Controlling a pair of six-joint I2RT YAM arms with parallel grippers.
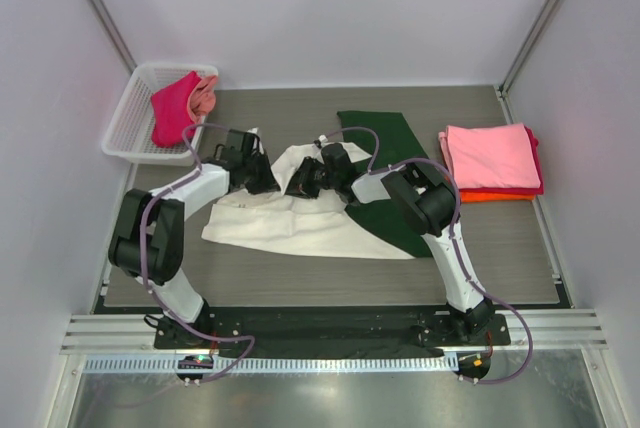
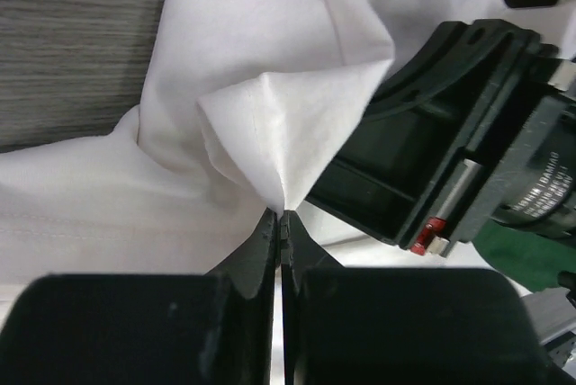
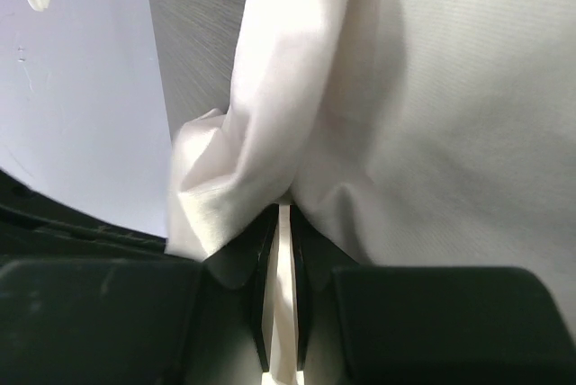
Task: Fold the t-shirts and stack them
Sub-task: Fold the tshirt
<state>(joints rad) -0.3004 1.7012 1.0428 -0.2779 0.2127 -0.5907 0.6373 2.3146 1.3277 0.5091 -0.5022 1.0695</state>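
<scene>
1. White plastic mesh basket (image 1: 125,126): it stands at the far left corner of the grey wood-grain desk (image 1: 500,248). It holds a crumpled magenta t-shirt (image 1: 172,108), and a salmon-orange t-shirt (image 1: 206,95) lies against that one's right side.

2. Cream t-shirt with dark green sleeves (image 1: 300,226): it lies unfolded on the desk, to the right of the basket and nearer the arm bases. The cream body is spread flat at the near side. The dark green cloth runs from the edge farther from the basket back toward the rear wall. The part of the shirt between the two claws is raised off the desk in loose folds.

3. Left claw (image 2: 280,221): clenched. Its two black fingers pinch the tip of a cone-shaped peak of the cream cloth, which rises directly above them in the left wrist view.

4. Right claw (image 3: 284,214): clenched on the same shirt. A strip of cream cloth passes between its fingers and a rolled fold hangs just above them. In the top view it sits just beside the left claw, on the side away from the basket.

5. Folded pink t-shirt (image 1: 492,155): it lies well apart from the basket, at the opposite side of the desk. It tops a neat stack, with a red t-shirt (image 1: 538,166) showing at the edge below it and an orange t-shirt (image 1: 490,195) at the bottom.
</scene>
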